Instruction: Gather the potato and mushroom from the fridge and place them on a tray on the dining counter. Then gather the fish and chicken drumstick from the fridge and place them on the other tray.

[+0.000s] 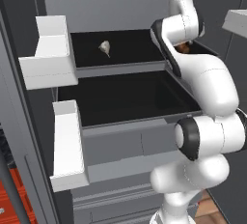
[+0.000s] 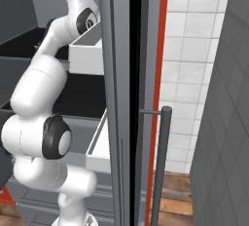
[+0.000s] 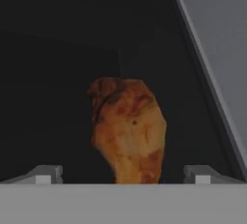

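The fridge (image 1: 108, 6) stands open, with dark shelves inside. A golden-brown chicken drumstick (image 3: 129, 131) lies on the upper shelf near the right wall. Its thin end points toward my gripper (image 3: 123, 175), which is open. The two fingertips (image 3: 46, 174) stand wide apart, one on each side of the drumstick's thin end, not touching it. In the left base view a sliver of the drumstick (image 1: 183, 48) peeks out behind my arm, which reaches into the upper shelf's right side. A small pale item (image 1: 104, 48) sits at the shelf's middle; I cannot tell what it is.
White door bins (image 1: 50, 54) (image 1: 67, 146) hang on the open left door. The right door's edge (image 2: 116, 98), its bar handle (image 2: 163, 161) and a white bin (image 2: 87, 45) are close beside the arm. The grey fridge wall (image 3: 217, 49) runs along the drumstick's right.
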Motion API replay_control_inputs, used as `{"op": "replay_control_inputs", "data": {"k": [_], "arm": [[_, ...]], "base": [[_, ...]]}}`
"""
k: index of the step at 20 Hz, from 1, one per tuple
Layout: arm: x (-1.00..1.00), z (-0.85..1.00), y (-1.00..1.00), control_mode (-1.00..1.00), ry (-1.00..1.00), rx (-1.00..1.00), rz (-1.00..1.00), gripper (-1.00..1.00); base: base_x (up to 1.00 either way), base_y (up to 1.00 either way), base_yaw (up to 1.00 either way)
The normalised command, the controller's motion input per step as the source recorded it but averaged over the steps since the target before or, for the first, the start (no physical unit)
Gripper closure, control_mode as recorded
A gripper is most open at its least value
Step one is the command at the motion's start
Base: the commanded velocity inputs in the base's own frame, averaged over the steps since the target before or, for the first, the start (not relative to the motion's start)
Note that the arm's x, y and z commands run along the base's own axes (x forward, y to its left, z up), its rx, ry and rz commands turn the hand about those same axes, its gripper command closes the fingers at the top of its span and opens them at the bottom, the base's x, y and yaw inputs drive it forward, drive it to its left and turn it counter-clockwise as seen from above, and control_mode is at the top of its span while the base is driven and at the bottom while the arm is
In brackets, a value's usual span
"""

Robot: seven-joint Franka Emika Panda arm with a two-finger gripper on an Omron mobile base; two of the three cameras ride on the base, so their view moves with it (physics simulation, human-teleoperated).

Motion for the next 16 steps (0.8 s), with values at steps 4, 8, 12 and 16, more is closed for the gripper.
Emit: {"op": "replay_control_inputs", "data": {"k": [4,8,12,16], "arm": [[0.49,-0.08,-0.07,-1.0,0.06,0.05,-0.03,-1.0],[0.24,-0.21,-0.03,-1.0,0.04,0.05,0.0,-1.0],[0.0,-0.35,-0.02,-1.0,0.0,0.07,0.0,-1.0],[0.0,-0.5,-0.01,-1.0,0.01,0.03,0.0,1.0]], "base": [[0.0,0.0,0.0],[0.0,0.0,0.0],[0.0,0.0,0.0],[0.0,0.0,0.0]]}}
